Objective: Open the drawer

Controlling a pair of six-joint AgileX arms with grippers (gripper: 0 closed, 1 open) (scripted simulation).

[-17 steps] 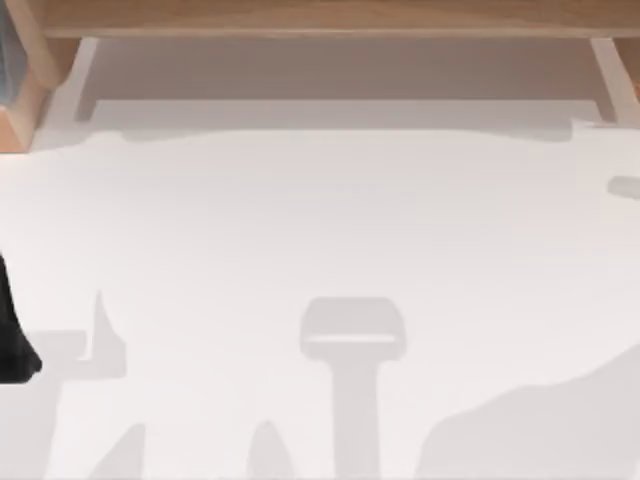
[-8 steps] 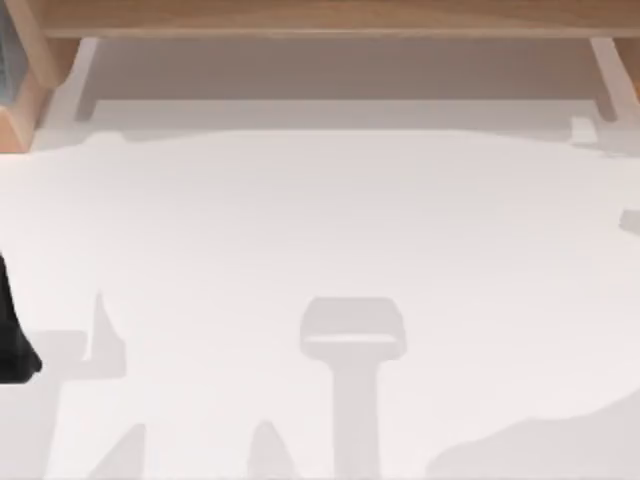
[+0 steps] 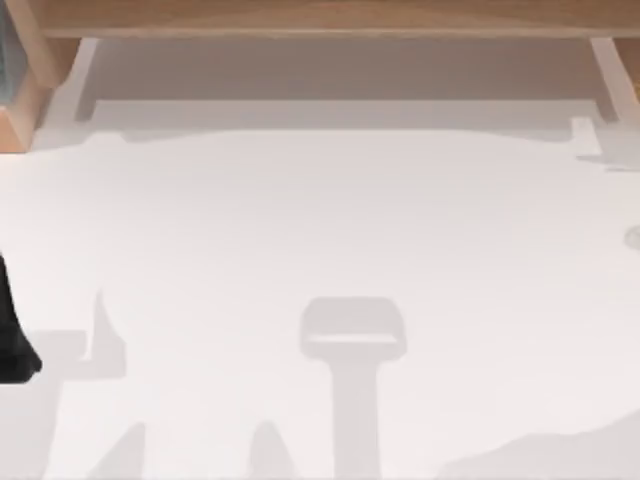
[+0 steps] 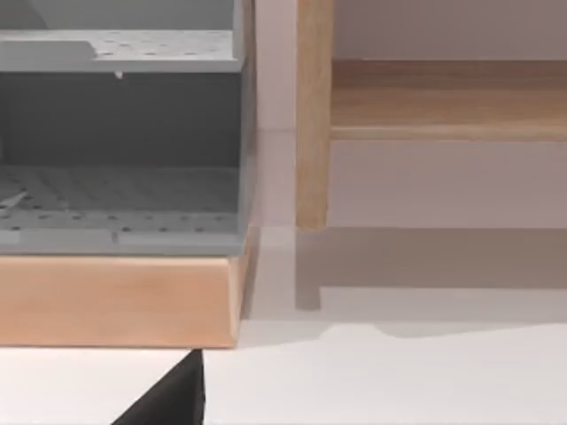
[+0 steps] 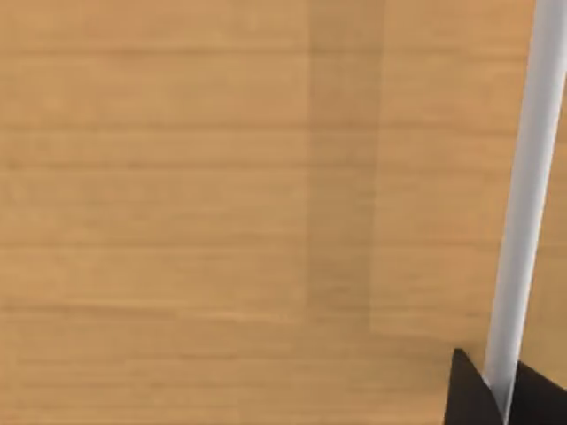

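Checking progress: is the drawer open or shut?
Cannot tell. Right gripper straddles the pale handle on the wood front; no gap visible. Left gripper idle.

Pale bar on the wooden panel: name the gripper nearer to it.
Right. The right gripper is at the pale bar; the left gripper sits apart, facing the grey shelves.

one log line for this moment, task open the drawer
left arm: parked at table's left edge | right gripper: at pale bar handle on wooden drawer front | fingers: either side of bar
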